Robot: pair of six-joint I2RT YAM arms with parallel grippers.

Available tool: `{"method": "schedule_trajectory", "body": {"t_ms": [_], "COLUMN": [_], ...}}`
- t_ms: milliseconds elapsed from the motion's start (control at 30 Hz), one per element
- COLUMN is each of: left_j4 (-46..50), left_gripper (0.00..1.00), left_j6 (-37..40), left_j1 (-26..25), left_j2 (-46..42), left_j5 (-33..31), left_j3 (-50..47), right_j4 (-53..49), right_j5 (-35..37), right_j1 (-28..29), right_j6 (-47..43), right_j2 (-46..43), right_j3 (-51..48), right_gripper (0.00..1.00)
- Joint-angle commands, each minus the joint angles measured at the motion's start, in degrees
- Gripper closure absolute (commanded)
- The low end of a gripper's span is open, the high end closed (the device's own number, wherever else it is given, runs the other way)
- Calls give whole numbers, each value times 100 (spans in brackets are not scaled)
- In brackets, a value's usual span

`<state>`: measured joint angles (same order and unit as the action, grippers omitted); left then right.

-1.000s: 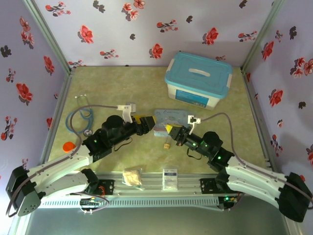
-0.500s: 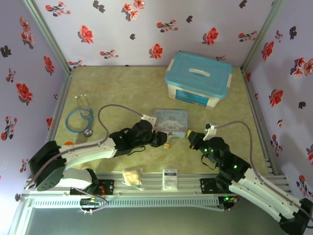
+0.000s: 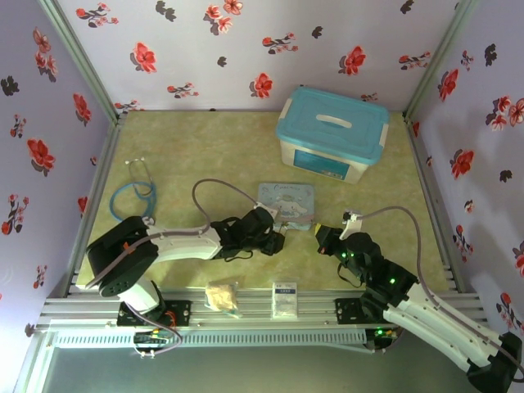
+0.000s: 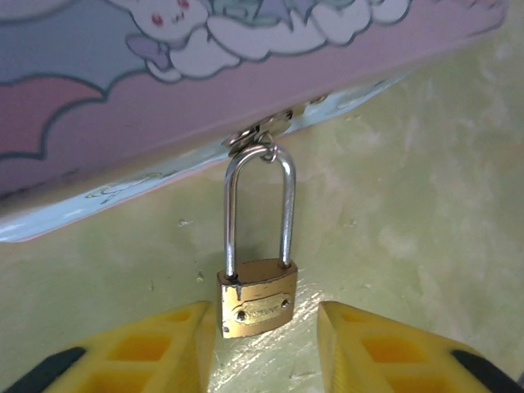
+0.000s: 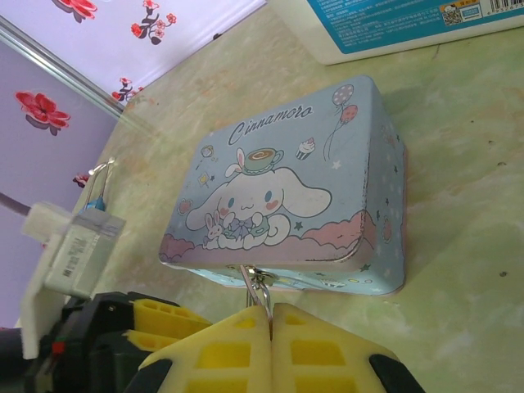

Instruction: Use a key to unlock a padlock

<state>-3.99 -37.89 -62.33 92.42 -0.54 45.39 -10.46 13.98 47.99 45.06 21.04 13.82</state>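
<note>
**Bench** (image 3: 205,155): mottled yellow-green top with a slotted metal rail along the near edge.

**Far right corner:** white storage box (image 3: 332,135) with a teal lid.

**Centre:** pale blue cartoon tin (image 3: 286,201), lying flat with its picture side up.

**Left edge:** blue stethoscope (image 3: 147,219), well apart from the tin.

**Near edge, on the rail:** crumpled pale wad (image 3: 221,296), with a small white packet (image 3: 284,299) to its right.

**Padlock** (image 4: 256,304): brass, resting on the bench just off the tin's near side. Its silvery shackle (image 4: 287,213) has both legs seated in the body and is hooked through the tin's clasp.

**Left gripper** (image 4: 266,323): jaws narrow but not closed. The yellow pads flank the padlock body, one just beside its corner and the other across a small gap.

**Right gripper** (image 5: 270,315): pads pressed together, off the tin's near right corner and pointing at the clasp. Whether the key sits between them cannot be told.

**In the way:** from above, the left gripper covers the padlock. In the right wrist view, the right pads hide the padlock body, and the shackle's top shows above them.

**Changes:**
- Half a second earlier the padlock lay uncovered, with the left gripper just to its left.
- A second earlier both grippers were high above the bench, a little apart.
- Since then the right gripper has drawn back to the right.
- The left arm is now bent, with its elbow raised.
</note>
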Motion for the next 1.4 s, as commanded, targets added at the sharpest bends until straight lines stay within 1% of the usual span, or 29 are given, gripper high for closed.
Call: {"method": "schedule_trajectory", "body": {"t_ms": [0, 367, 667, 800, 900, 1033, 1300, 1367], "left_j4": [-194, -269, -322, -512, -693, -818, -1020, -1195], "left_gripper": [64, 60, 60, 61, 63, 69, 75, 78], "left_j6": [133, 199, 159, 92, -13, -135, -360, -509], "left_j1": [-43, -43, -52, -50, -50, -52, -69, -69], "left_j2": [214, 651, 839, 850, 938, 971, 738, 707], "left_j5": [119, 109, 106, 120, 215, 236, 226, 221], "left_j3": [161, 281, 314, 261, 291, 305, 116, 51], "right_j4": [59, 166, 184, 238, 332, 369, 494, 562], "right_j5": [46, 76, 71, 71, 83, 62, 34, 25], "right_j1": [-22, -24, -19, -22, -19, -26, -18, -18], "right_j6": [86, 152, 196, 225, 283, 352, 398, 440], "right_j2": [-68, -56, -56, -47, -24, 38, 136, 167], "right_j3": [-94, -186, -231, -272, -331, -363, -425, -459], "right_gripper": [100, 100, 100, 100, 100, 100, 100, 100]}}
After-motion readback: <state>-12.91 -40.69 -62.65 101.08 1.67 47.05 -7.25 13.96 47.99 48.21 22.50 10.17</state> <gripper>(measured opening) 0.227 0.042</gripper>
